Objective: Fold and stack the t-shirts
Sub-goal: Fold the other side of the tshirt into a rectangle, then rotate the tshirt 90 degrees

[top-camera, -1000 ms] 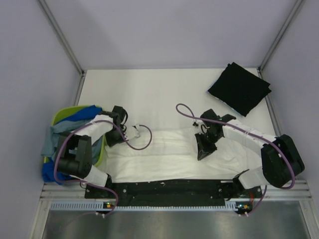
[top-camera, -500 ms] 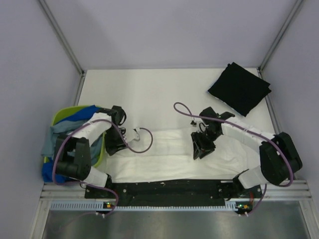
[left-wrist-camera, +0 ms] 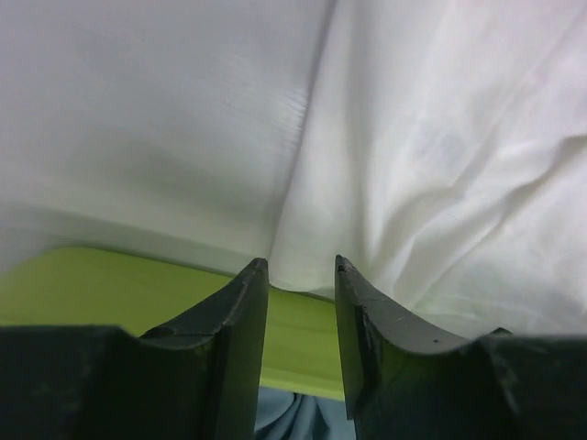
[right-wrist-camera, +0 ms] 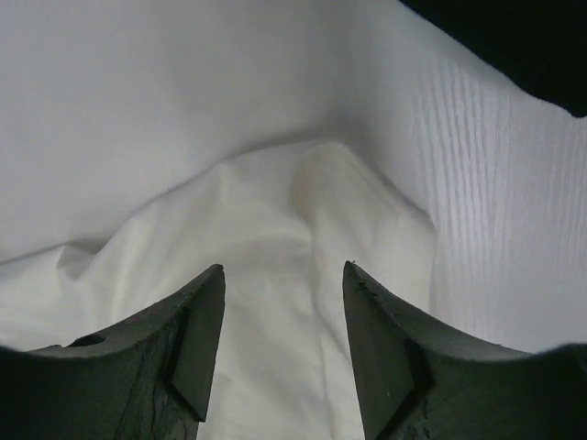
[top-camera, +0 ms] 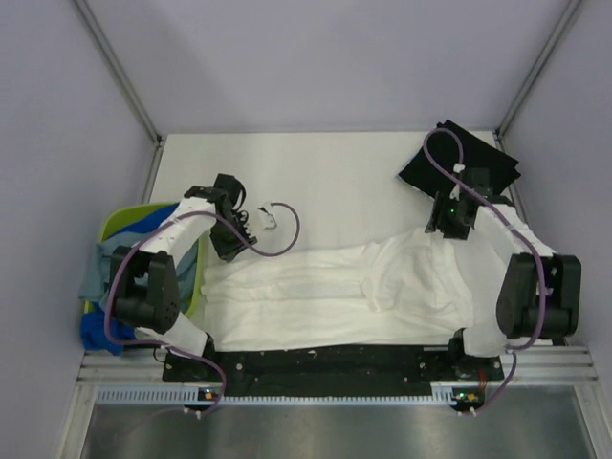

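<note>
The white shirt (top-camera: 325,287) lies across the table (top-camera: 316,182). The left gripper (left-wrist-camera: 298,262) at 9 o'clock near the basket (top-camera: 120,222) and the right gripper (right-wrist-camera: 283,267) at 2 o'clock by the black shirt (top-camera: 411,174) are both spread and empty.

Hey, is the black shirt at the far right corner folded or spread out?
Folded: the black shirt lies as a compact flat square, no sleeves showing.

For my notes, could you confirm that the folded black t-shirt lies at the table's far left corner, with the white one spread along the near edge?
Not quite: the top external view shows the black t-shirt at the far right corner. The white t-shirt is indeed spread along the near edge.
</note>
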`<state>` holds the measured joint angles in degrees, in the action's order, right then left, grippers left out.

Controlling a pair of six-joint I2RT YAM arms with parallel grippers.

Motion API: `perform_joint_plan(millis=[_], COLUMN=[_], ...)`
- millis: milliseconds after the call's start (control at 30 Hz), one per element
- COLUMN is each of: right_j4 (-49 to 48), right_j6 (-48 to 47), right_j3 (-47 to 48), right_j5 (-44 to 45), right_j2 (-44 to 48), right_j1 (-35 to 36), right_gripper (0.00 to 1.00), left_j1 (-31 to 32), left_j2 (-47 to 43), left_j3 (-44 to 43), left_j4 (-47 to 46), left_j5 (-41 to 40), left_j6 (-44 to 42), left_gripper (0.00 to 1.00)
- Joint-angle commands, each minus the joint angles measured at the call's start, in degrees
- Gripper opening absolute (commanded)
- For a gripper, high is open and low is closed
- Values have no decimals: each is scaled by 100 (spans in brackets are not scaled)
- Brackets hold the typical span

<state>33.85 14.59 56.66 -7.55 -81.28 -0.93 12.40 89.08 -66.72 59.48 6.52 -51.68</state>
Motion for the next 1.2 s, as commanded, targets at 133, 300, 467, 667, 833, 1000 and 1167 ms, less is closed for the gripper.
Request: perform_joint_plan(millis=[133, 300, 467, 667, 833, 1000, 1167], right_j4=[-1038, -1029, -1047, -1047, -705, -643, -607], right_j6=[-228, -377, -606, -958, -1221, -968, -809], right_j3=[617, 1319, 2242, 3060, 3246, 2728, 1877], right_j5=[-185, 17, 8, -228, -239, 25, 192], right_j2=[-1899, -2541, -3069, -3324, -3325, -2413, -1270], right_j1=[-127, -136, -118, -57, 240, 374, 365], right_gripper=[39, 0, 0, 0, 11, 30, 43], left_j1=[-19, -19, -10, 174, 403, 377, 350], left_j2=[250, 321, 180, -355, -979, -1156, -972], left_j3=[721, 1230, 1609, 1872, 1822, 873, 449], left_j4=[-1158, -1334, -1282, -562, 36, 72, -243], left_j5=[-819, -968, -1065, -697, -47, 165, 130], left_j6=[431, 413, 465, 537, 448, 720, 853], left_gripper=[43, 42, 41, 41, 45, 52, 60])
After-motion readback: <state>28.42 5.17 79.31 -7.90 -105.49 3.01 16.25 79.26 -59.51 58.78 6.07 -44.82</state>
